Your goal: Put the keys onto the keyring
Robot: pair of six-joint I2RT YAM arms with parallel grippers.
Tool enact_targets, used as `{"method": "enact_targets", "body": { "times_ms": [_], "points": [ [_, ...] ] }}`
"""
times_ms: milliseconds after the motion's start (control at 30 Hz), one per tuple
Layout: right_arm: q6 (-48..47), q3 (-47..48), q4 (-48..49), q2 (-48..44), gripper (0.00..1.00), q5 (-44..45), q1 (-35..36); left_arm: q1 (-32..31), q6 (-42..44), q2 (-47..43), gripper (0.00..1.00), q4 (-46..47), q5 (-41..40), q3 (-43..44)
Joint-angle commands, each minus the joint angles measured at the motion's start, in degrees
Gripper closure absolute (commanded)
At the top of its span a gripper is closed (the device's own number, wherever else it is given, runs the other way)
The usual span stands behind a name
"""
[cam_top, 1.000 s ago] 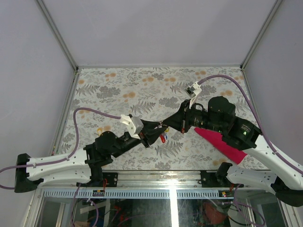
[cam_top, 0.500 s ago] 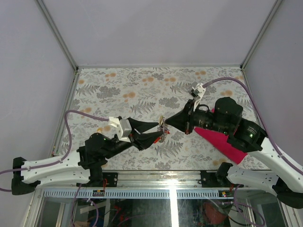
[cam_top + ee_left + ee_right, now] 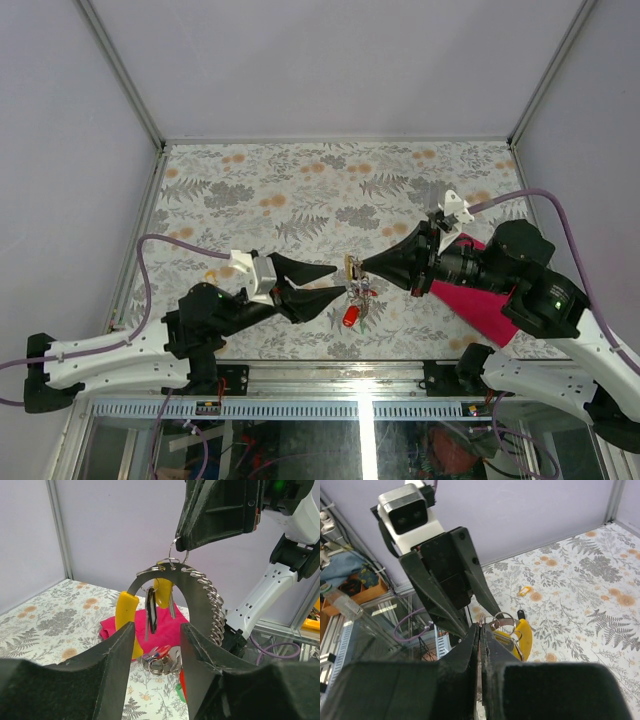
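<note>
Keyring (image 3: 172,555) pinched at tips of clenched right hand (image 3: 362,265), held up off bench (image 3: 250,190), near front middle. Keys (image 3: 150,611) dangling beneath it: yellow heads, one black, red head lowest in top view. Left hand (image 3: 340,280) released, fingers apart, tips just left of ring on either side of bunch; contact not discernible. Magenta cloth (image 3: 480,305) flat on bench under right arm. Small yellow tag (image 3: 211,276) well off to left.

Bright, even, diffuse light; shadows faint & soft.
Glare streak on glass panel (image 3: 366,440) at bottom of top view; near fingers (image 3: 65,680) dark, slightly soft in wrist cams; mid-ground sharp, no motion blur.
</note>
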Motion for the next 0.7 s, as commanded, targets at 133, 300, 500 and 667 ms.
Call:
{"method": "enact_targets", "body": {
  "times_ms": [133, 300, 500, 667],
  "points": [
    [-7.0, -2.2, 7.3, -3.5, 1.00, -8.7, 0.4, 0.0, 0.9, 1.0, 0.59, 2.3, 2.5, 3.0],
    [-9.0, -2.7, 7.7, -4.7, 1.00, -13.9, 0.4, 0.0, 1.2, 0.5, 0.59, 2.3, 2.9, 3.3],
    [-8.5, -3.0, 8.8, -4.0, 1.00, -18.1, 0.4, 0.0, 1.5, 0.9, 0.55, 2.5, 2.7, 3.7],
    [-7.2, -2.6, 9.2, -2.0, 1.00, -18.8, 0.4, 0.0, 1.8, 2.1, 0.50, 3.3, 2.8, 4.1]
  ]
}}
